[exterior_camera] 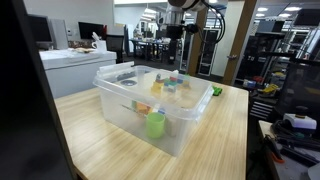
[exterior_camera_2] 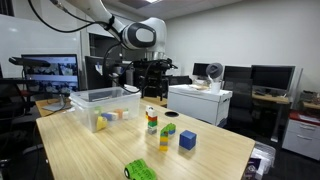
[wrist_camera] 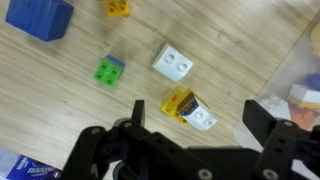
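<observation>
While the hand (wrist_camera: 180,138) hangs above the table (wrist_camera: 60,115), its two fingers (wrist_camera: 95,150) stand wide apart with nothing between them: open and empty. Right below that gap in the wrist view lies the yellow-and-white block (wrist_camera: 190,110), sitting askew, and that's the piece closest to the hand. Just beyond it sits a white block (wrist_camera: 174,62), studs up. A green block (wrist_camera: 110,70) is near it, a blue block (wrist_camera: 38,17) is off in the corner, and a yellow block (wrist_camera: 118,8) is cut by the picture's edge. The clear bin (wrist_camera: 298,85) shows at the side, close to the yellow-and-white block; whether they touch, I can't tell. In an exterior view the hand (exterior_camera_2: 150,78) is well clear of the table, high over the loose blocks beside the bin.

My read: this is the lining-up stage, a hover before any grasp. A next move would call for a straight descent with the fingers spread to pass either side of the askew block. The wrist would need turning so the pads meet flat faces, with care not to clip the bin wall or the white block.
</observation>
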Available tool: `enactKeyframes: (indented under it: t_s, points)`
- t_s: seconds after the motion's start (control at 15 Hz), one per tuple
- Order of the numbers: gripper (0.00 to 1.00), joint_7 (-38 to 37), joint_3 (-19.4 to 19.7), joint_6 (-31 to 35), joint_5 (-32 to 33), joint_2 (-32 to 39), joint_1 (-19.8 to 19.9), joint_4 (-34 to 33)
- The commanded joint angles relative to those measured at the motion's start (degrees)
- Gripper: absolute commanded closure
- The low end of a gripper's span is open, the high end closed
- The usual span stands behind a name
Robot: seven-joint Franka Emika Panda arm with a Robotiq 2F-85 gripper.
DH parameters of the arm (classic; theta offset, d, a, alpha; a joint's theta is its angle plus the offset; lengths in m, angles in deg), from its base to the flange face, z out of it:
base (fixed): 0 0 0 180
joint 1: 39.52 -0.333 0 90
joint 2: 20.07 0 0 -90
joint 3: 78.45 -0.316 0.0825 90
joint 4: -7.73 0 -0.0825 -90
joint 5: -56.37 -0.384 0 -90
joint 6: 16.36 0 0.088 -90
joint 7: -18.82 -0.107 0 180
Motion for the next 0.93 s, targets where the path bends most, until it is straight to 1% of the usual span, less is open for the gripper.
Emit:
enactKeyframes:
  t_s: [0.0,0.33,0.6,0.67,0.73,0.87]
  points:
    - [0.0,-8.86,0.11,1.82,4.64,2.06,0.12,-0.18]
    - [0.0,-19.82,0.15,1.3,11.16,3.65,-0.02,0.94]
    - [0.0,-23.9,0.26,0.45,14.67,4.28,0.03,1.74]
    - [0.04,-24.33,0.19,0.4,15.17,4.34,0.08,1.94]
    - [0.26,-24.25,0.03,0.64,15.41,4.31,0.2,2.31]
    - [0.32,-24.07,-0.13,0.94,15.71,4.29,0.3,2.77]
